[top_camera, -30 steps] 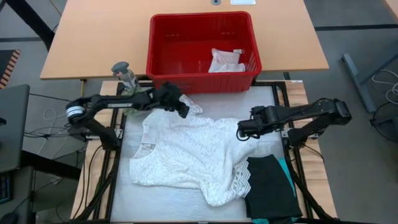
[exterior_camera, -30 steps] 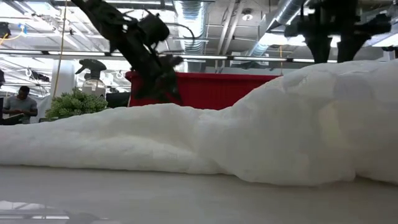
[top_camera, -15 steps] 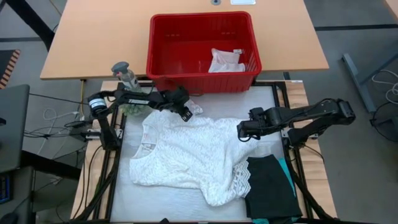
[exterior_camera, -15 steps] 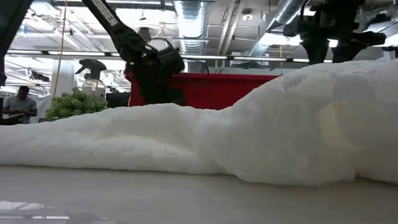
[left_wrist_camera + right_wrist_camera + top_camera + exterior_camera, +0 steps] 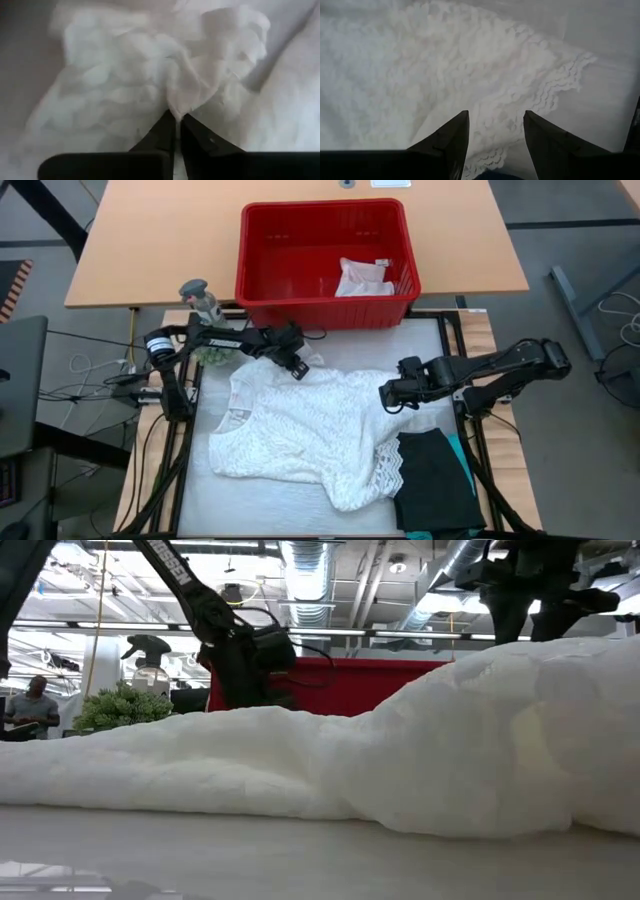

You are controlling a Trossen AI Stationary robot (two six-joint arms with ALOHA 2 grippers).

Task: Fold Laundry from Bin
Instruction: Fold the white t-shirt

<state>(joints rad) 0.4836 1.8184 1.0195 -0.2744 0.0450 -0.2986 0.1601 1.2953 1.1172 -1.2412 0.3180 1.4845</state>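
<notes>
White lacy top (image 5: 310, 430): spread flat on the pale work surface (image 5: 420, 340), directly under both grippers. Left gripper (image 5: 297, 367): down at the top's far sleeve, fingers (image 5: 167, 131) pinched together on a bunched fold of the white lace, which puckers up just ahead of the tips. Right gripper (image 5: 387, 394): poised over the opposite sleeve, its scalloped lace edge showing between the tips; fingers (image 5: 451, 137) stand apart, nothing between them, and clear above the cloth. Red bin (image 5: 325, 305): just beyond the left gripper, on the tan table (image 5: 150, 240), touching neither gripper. Small white cloth (image 5: 363, 277): crumpled inside the bin, in the corner nearer the right gripper. Black garment (image 5: 435, 480): folded, lying near the right gripper on its near side, beside the top's hem. Teal garment (image 5: 464, 463): only an edge shows, under the black one. Spray bottle (image 5: 203, 300): upright, behind the left arm's forearm. Person (image 5: 30, 706): seated in the room far beyond the table, low view.
</notes>
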